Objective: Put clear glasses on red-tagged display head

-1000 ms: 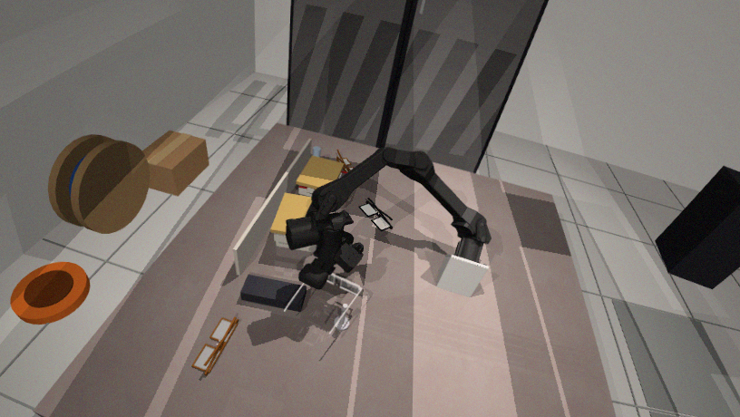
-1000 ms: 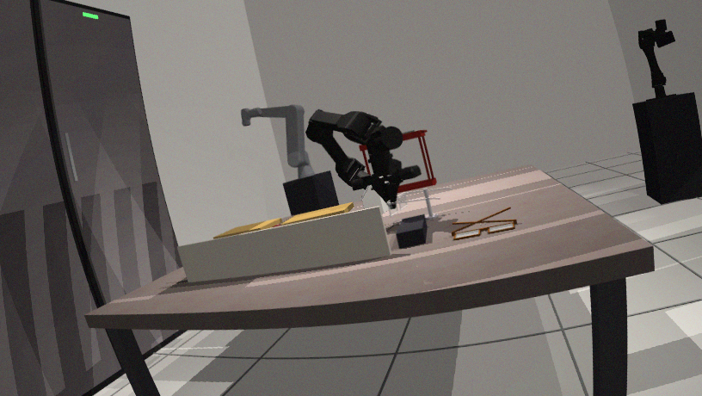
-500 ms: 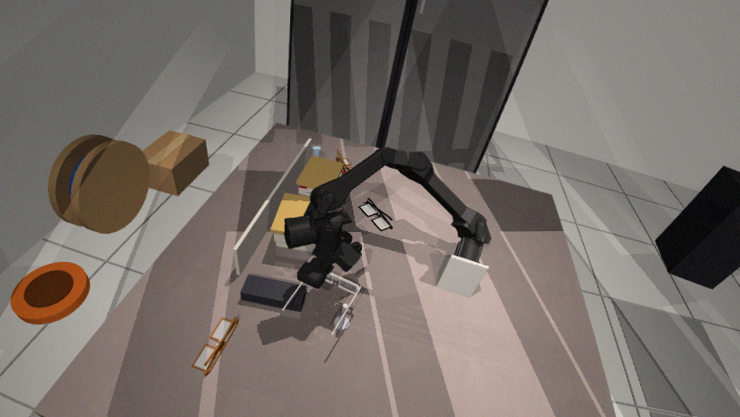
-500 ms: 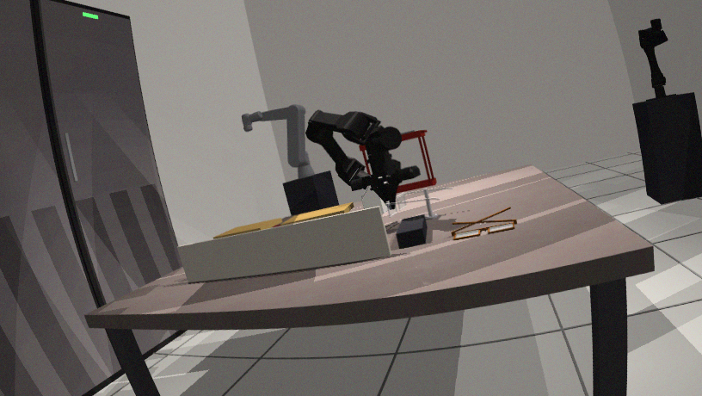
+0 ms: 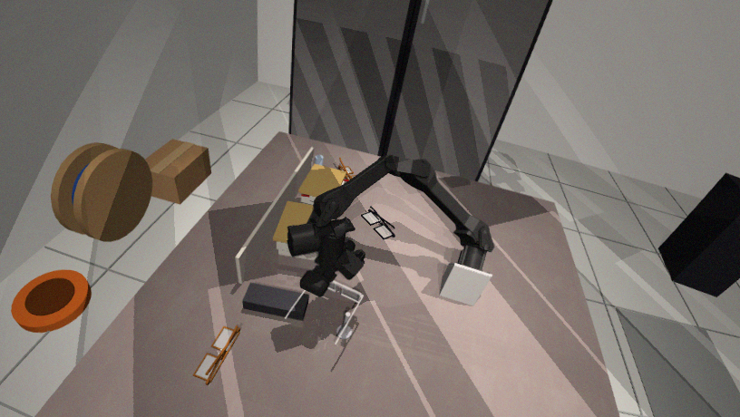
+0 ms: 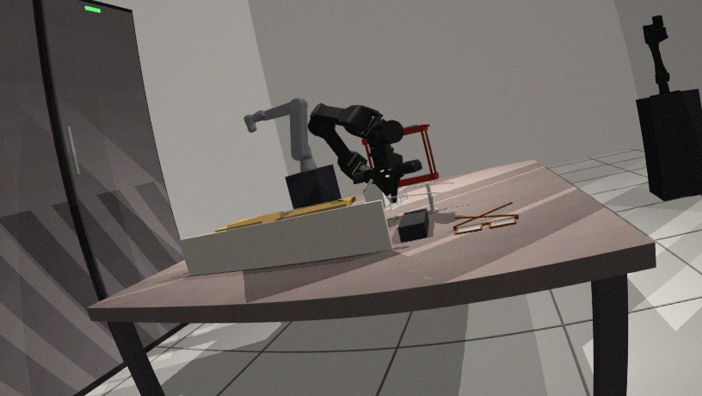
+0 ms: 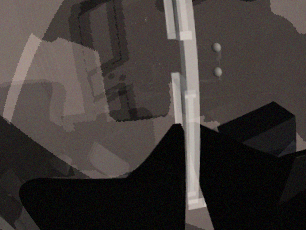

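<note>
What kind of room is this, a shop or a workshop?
Probably a robot test room, not a shop: a black arm works on a table strewn with glasses, a second arm stands behind, and the tiled floor holds a cardboard box.

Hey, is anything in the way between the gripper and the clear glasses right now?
Nothing is. The gripper is already shut on the clear glasses, with one thin clear bar running between its fingers. A dark box and a small upright stand sit close by. The red-tagged head cannot be made out in these views.
</note>
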### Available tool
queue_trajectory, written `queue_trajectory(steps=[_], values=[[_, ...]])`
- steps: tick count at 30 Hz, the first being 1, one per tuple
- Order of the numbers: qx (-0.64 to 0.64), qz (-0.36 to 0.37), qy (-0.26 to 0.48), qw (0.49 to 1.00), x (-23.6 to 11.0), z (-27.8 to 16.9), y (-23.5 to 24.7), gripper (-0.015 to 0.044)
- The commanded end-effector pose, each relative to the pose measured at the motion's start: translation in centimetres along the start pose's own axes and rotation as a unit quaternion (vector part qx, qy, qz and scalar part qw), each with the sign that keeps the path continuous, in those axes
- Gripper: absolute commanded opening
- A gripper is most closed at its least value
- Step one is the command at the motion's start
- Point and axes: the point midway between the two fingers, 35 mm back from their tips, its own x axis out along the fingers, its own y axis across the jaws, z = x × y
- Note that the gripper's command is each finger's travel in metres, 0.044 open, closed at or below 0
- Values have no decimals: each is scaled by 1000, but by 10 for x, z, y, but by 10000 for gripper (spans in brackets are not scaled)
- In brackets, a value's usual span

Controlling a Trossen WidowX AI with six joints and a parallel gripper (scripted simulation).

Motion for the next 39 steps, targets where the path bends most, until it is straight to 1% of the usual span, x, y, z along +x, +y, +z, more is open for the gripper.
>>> queue_trajectory(steps=[1,18,22,29,34,39], values=[[0,2,1,1000,1,0,0,0],[0,1,1,1000,0,7,0,0],[0,1,1,1000,-15,7,-1,0],[-1,0,0,1000,-59,12,0,0],[17,0,0,1000,-60,13,0,0],[95,0,0,996,-60,14,3,0]])
